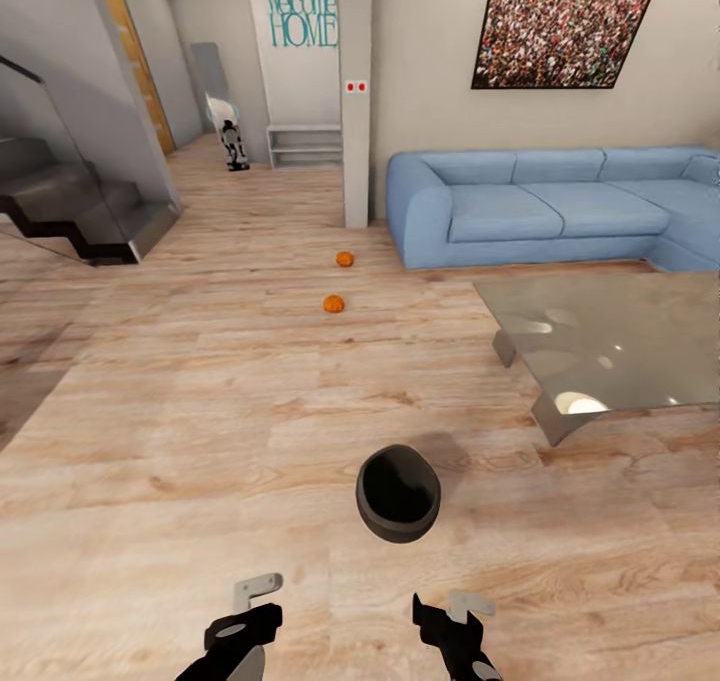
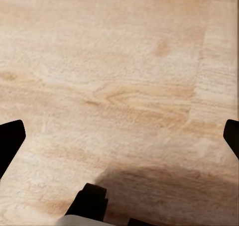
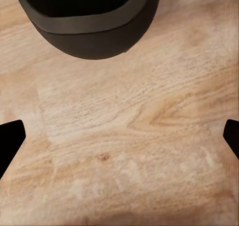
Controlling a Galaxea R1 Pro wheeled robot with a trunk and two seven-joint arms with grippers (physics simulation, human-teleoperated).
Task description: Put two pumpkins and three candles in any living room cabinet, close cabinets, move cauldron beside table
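Both grippers hung low over the wooden floor [image 1: 180,431], the left gripper [image 1: 252,601] and the right gripper [image 1: 452,609] each with its fingers spread wide and nothing between them. In the left wrist view the dark fingertips [image 2: 11,139] stood at opposite edges with bare planks between them; in the right wrist view the fingertips [image 3: 11,136] were spread likewise over the boards.

The cauldron [image 1: 398,493] stood upright on the floor just ahead of the right gripper, its wide mouth facing up and its inside dark, with no contents that could be made out. The right wrist view showed its grey rim and black belly [image 3: 94,34] resting on the planks, apart from the fingertips. It sat near the closest corner of the table [image 1: 640,361] but not touching it.

The table had a glossy grey top and slab legs and stood in front of a blue sofa [image 1: 540,206]. Farther off, two pumpkins lay on the open floor, the nearer pumpkin [image 1: 333,304] and the farther pumpkin [image 1: 345,259], close together and well apart from the cauldron; their stems were too small to read.

A staircase [image 1: 70,211] rose at the left, a framed picture [image 1: 565,21] hung above the sofa, and a wall panel read "Welcome HOME" [image 1: 300,16].
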